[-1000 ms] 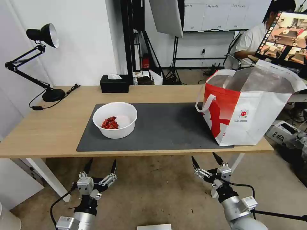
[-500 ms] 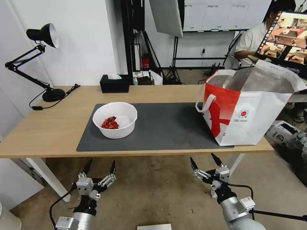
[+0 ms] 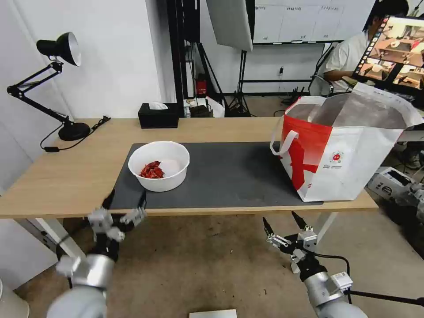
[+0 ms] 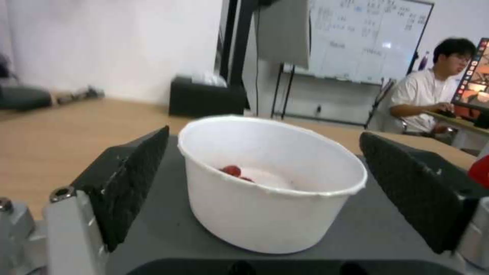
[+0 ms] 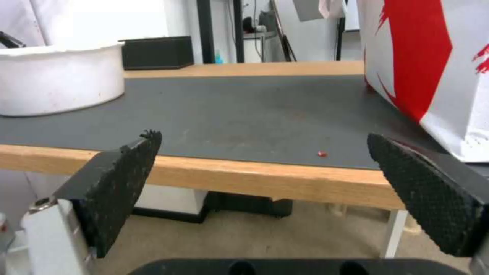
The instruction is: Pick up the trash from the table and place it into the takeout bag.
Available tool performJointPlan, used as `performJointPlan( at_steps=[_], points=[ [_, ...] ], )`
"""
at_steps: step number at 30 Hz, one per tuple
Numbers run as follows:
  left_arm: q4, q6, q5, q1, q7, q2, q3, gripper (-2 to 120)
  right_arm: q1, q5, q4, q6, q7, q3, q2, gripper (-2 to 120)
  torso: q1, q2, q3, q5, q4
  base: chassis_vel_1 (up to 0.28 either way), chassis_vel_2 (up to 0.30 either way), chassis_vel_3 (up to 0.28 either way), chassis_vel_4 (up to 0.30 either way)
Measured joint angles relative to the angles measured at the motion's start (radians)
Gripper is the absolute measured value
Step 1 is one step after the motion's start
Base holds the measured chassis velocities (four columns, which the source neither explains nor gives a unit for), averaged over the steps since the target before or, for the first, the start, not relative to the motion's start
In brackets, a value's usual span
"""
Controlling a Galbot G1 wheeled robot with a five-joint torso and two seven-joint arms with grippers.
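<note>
The trash on the table [image 3: 66, 172] is a white round bowl [image 3: 159, 165] with red scraps, sitting on the left part of the dark grey mat [image 3: 229, 176]. My left gripper [image 3: 126, 198] is open at the table's front edge, just short of the bowl. In the left wrist view the bowl [image 4: 270, 191] stands a little ahead of the two open fingers [image 4: 127, 183], untouched. The takeout bag [image 3: 344, 145] stands open at the mat's right end. My right gripper [image 3: 280, 219] is held open in front of the table edge, left of the bag [image 5: 433, 65].
A black tissue box [image 3: 158, 115] sits at the table's back edge. A black desk lamp [image 3: 57, 48] stands on its base [image 3: 73, 131] at the back left, its cable trailing on the wood. A tiny red crumb [image 5: 322, 154] lies on the mat near the front edge.
My left arm has swung up and forward from in front of the table to the front edge near the bowl. The right gripper has stayed low and barely shifted.
</note>
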State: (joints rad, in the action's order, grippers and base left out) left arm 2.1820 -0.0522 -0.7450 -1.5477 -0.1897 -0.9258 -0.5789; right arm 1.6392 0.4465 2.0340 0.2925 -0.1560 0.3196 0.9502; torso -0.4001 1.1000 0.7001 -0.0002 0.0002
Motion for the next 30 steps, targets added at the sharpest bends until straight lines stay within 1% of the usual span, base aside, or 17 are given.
performJointPlan(
  at_steps=[2,3,4,7,8,10,12,13,16,17,19,21,22,24,26,28,30],
  points=[
    [-0.002,0.106,-0.184,0.074,-0.039,0.085,-0.004,100,0.000,0.000,0.000,0.000,0.000,0.000,0.000,100,0.000,0.000,0.000,0.0001,-0.0002,0.000,0.000,0.000,0.000],
    [-0.021,0.152,-0.268,0.124,-0.053,0.125,-0.002,100,0.000,0.000,0.000,0.000,0.000,0.000,0.000,100,0.000,0.000,0.000,0.0001,-0.0003,0.000,0.000,0.000,0.000],
    [-0.021,0.152,-0.268,0.124,-0.053,0.125,-0.002,100,0.000,0.000,0.000,0.000,0.000,0.000,0.000,100,0.000,0.000,0.000,0.0001,-0.0003,0.000,0.000,0.000,0.000],
    [-0.081,0.279,-0.455,0.253,-0.060,0.208,0.010,100,0.000,0.001,0.000,0.000,0.000,0.000,0.000,100,0.000,0.000,0.000,-0.0001,-0.0003,0.000,0.000,0.000,0.000],
    [-0.081,0.279,-0.455,0.253,-0.060,0.208,0.010,100,0.000,0.001,0.000,0.000,0.000,0.000,0.000,100,0.000,0.000,0.000,-0.0001,-0.0003,0.000,0.000,0.000,0.000],
    [-0.142,0.379,-0.556,0.362,-0.058,0.258,0.037,100,0.000,0.001,0.000,0.000,0.000,0.000,0.000,100,0.000,0.000,0.000,0.0001,-0.0003,0.000,0.000,0.000,0.000],
    [-0.192,0.447,-0.619,0.441,-0.055,0.287,0.074,100,0.000,0.001,0.001,0.000,0.000,0.000,0.000,100,0.000,0.000,0.000,0.0000,-0.0002,0.000,0.000,0.000,0.000],
    [-0.192,0.447,-0.619,0.441,-0.055,0.287,0.074,100,0.000,0.001,0.001,0.000,0.000,0.000,0.000,100,0.000,0.000,0.000,0.0000,-0.0002,0.000,0.000,0.000,0.000],
    [-0.271,0.560,-0.697,0.560,-0.054,0.309,0.143,100,0.000,0.001,0.001,0.000,0.000,0.000,0.000,100,0.000,0.000,0.000,0.0001,-0.0003,0.000,0.000,0.000,0.000],
    [-0.271,0.560,-0.697,0.560,-0.054,0.309,0.143,100,0.000,0.001,0.001,0.000,0.000,0.000,0.000,100,0.000,0.000,0.000,0.0001,-0.0003,0.000,0.000,0.000,0.000],
    [-0.309,0.597,-0.706,0.605,-0.057,0.310,0.168,100,0.000,0.001,0.001,0.000,0.000,0.000,0.000,100,0.000,0.000,0.000,0.0001,-0.0003,0.000,0.000,0.000,0.000],
    [-0.309,0.597,-0.706,0.605,-0.057,0.310,0.168,100,0.000,0.001,0.001,0.000,0.000,0.000,0.000,100,0.000,0.000,0.000,0.0001,-0.0003,0.000,0.000,0.000,0.000],
    [-0.350,0.620,-0.708,0.645,-0.057,0.308,0.196,100,0.000,0.001,0.001,0.000,0.000,0.000,0.000,100,0.000,0.000,0.000,0.0001,-0.0002,0.000,0.000,0.000,0.000],
    [-0.402,0.655,-0.709,0.691,-0.057,0.303,0.227,100,0.000,0.001,0.001,0.000,0.000,0.000,0.000,100,0.000,0.000,0.000,0.0001,-0.0002,0.000,0.000,0.000,0.000],
    [-0.419,0.661,-0.708,0.705,-0.057,0.302,0.239,100,0.000,0.001,0.001,0.000,0.000,0.000,0.000,100,0.000,0.000,0.000,0.0001,-0.0002,0.000,0.000,0.000,0.000],
    [-0.470,0.674,-0.702,0.753,-0.067,0.302,0.290,100,0.000,0.001,0.001,0.000,0.000,0.000,0.000,100,0.000,0.000,0.000,0.0001,-0.0001,0.000,0.000,0.000,0.000],
    [-0.481,0.675,-0.701,0.768,-0.072,0.301,0.305,100,0.000,0.001,0.001,0.000,0.000,0.000,0.000,100,0.000,0.000,0.000,0.0002,-0.0001,0.000,0.000,0.000,0.000]
  ],
)
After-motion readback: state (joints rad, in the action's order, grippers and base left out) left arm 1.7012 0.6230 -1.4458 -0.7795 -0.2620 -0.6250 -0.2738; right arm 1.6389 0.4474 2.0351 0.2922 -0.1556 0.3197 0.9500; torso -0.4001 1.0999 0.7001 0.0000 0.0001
